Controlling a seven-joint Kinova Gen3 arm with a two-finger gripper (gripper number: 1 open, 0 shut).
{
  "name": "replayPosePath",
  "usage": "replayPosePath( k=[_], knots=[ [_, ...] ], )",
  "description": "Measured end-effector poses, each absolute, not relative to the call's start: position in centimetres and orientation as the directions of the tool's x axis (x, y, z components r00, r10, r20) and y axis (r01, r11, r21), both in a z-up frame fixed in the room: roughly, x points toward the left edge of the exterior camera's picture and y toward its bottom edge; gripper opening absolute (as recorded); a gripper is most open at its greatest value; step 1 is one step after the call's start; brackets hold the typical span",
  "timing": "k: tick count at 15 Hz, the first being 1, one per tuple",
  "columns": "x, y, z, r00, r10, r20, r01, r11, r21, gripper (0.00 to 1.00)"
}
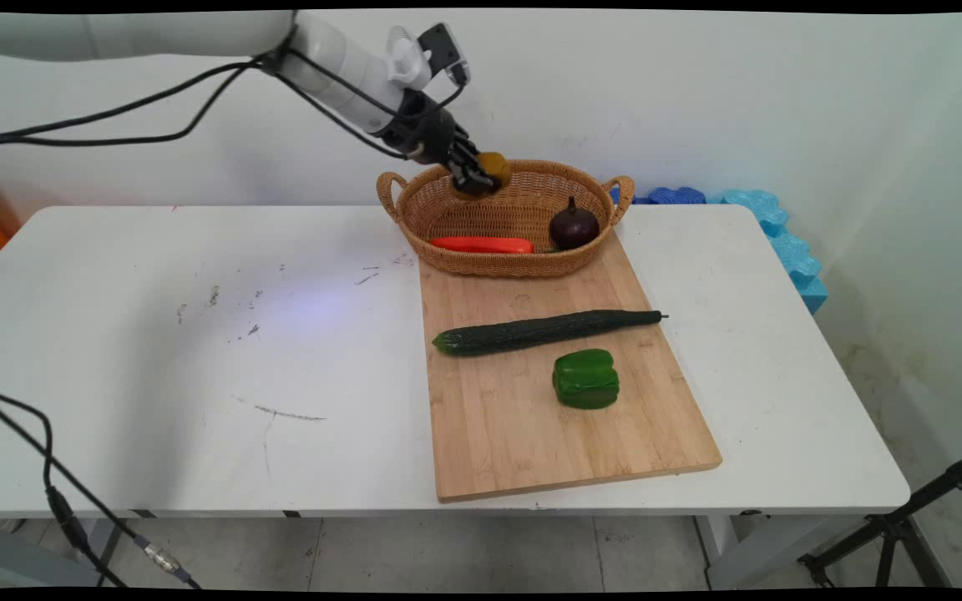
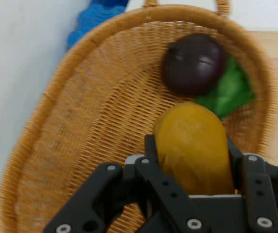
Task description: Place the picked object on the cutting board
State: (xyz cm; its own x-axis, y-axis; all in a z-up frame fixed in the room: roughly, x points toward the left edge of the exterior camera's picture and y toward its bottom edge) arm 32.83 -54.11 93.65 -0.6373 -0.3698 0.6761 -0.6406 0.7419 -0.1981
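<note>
Basket (image 1: 504, 219) holds onion (image 1: 574, 227), pepper (image 1: 482, 244); claw (image 1: 481, 177) above.

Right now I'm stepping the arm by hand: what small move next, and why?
Probably lift a little, then move over the cutting board. The gripper holds a yellow-orange vegetable above the wicker basket, over bare weave beside the purple onion.

A white table (image 1: 197, 351) stands against a white wall (image 1: 698, 92) on a pale tiled floor (image 1: 448, 551).
</note>
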Motion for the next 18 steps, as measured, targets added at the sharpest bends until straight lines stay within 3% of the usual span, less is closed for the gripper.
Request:
replayPosePath(
  k=[8,18],
  knots=[
    [31.3,-45.9,94.9,-0.631,-0.386,0.673,-0.587,0.805,-0.089,0.0],
    [28.6,-38.7,92.3,-0.665,-0.389,0.638,-0.494,0.87,0.015,0.0]
  ],
)
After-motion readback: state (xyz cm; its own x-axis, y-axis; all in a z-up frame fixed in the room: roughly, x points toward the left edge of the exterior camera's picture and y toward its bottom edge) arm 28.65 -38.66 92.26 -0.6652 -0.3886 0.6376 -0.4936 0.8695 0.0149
